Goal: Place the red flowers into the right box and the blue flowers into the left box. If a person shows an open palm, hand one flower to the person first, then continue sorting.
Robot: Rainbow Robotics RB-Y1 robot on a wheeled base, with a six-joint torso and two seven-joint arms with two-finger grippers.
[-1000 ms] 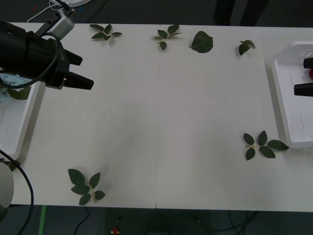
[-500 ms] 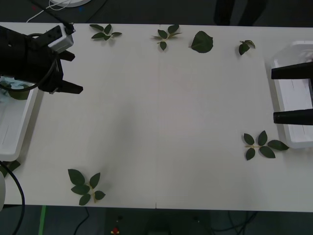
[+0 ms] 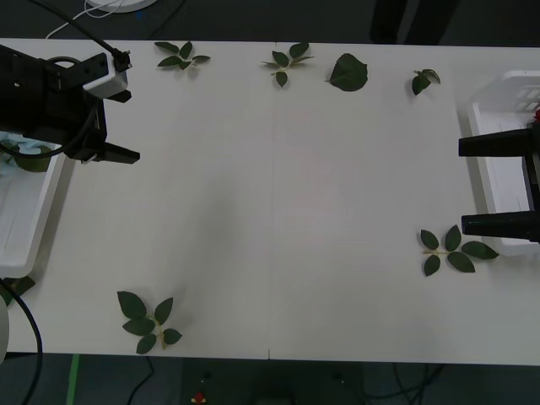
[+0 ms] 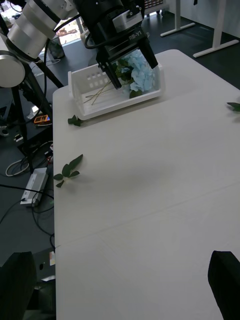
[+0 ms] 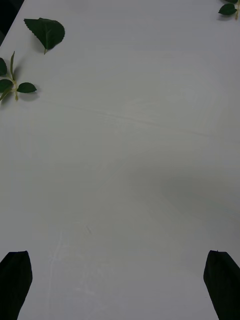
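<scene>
The black left arm reached in from the left edge, its black two-finger left gripper (image 3: 118, 126) spread apart. The black right gripper (image 3: 489, 186) stood wide apart at the right edge.

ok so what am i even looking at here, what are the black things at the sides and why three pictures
It is a two-armed robot sorting fake flowers on a white table. The wide picture comes from a camera above its arms, looking down. The black shapes at the sides are its grasping parts: the left tool by the left box, and the right tool over the right box. Both are open and hold nothing.

The two tall pictures come from cameras on the wrists; the dark tips in their bottom corners are that arm's own fingers. The right wrist looks across the table at the left arm and the blue flowers lying in the left box. The left wrist looks along the bare tabletop.

Loose leaf sprigs lie scattered on the table. A bit of red shows in the right box.
</scene>
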